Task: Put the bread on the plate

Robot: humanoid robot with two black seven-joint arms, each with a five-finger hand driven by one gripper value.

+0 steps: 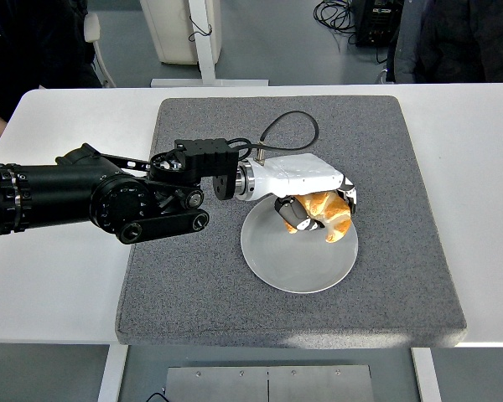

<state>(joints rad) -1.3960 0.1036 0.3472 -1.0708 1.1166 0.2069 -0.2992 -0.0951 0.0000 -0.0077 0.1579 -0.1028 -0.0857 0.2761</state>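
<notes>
- Head view, the only 1 here: the left hand [317, 219] with its white shell is coming down over the far part of the round pale grey plate [295, 264], looks lined up for a drop.
- Its fingers are clamped on the golden-brown croissant-shaped bread [329, 214], which sits low over the plate; can't tell if they're touching.
- Plate is on a dark grey felt mat [201, 285].
</notes>
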